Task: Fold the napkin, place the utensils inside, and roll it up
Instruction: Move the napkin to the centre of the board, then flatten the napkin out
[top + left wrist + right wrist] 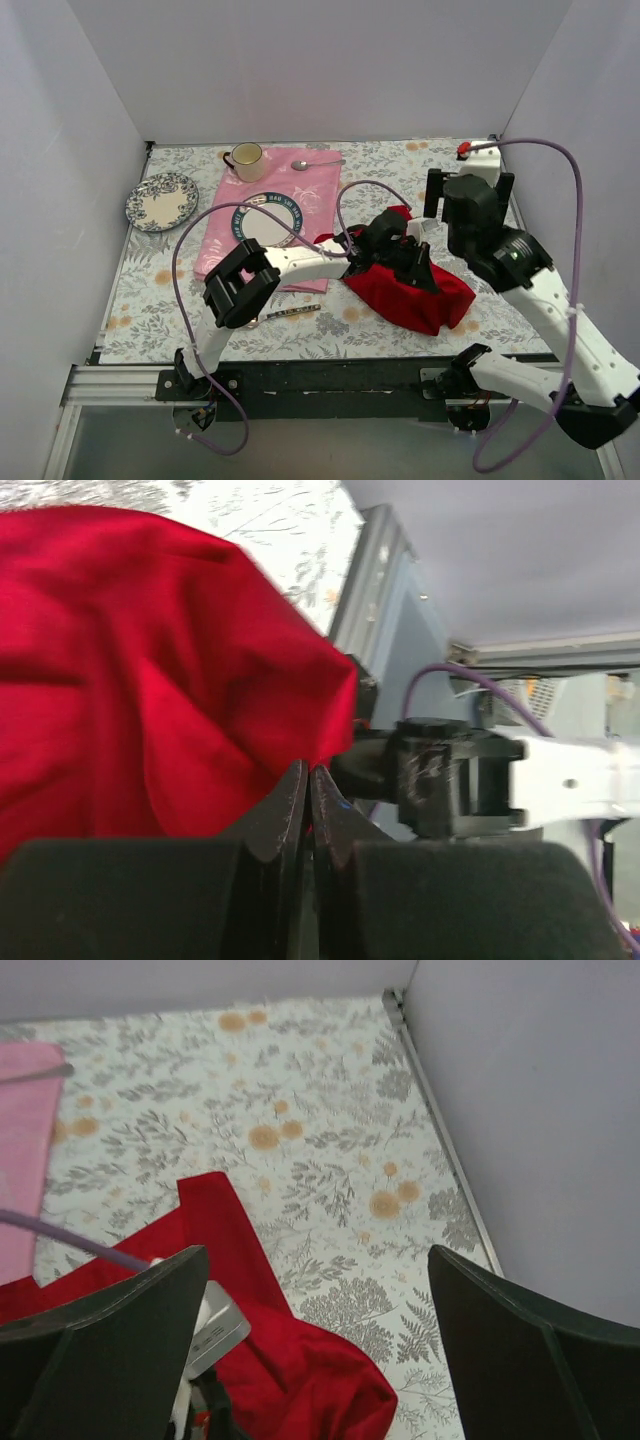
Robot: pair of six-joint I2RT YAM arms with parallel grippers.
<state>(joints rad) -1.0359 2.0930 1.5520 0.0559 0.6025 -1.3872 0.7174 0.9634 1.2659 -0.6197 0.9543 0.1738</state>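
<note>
Left gripper [307,780] is reached across to centre-right of the table [330,335], jaws pressed together and pinching an edge of the napkin [415,292]. Napkin is not flat: a bunched red heap right of centre, near the front edge, with one corner pointing toward the back and folds hanging in front of the left wrist cam. Right gripper [318,1260] hovers above the back-right part of the table, jaws spread wide, nothing between them, clear of the cloth; the napkin's far corner sits below its left finger. Dark-handled spoon [292,312] lies flat on the table by the front edge, just off the near edge of the pink cloth [225,235], bowl end hidden under the left arm, apart from the napkin. On the pink cloth: blue-rimmed plate [268,222]. Behind it a mug [247,157] and a plain silver spoon [315,163]. Patterned plate [161,200] far left.
</note>
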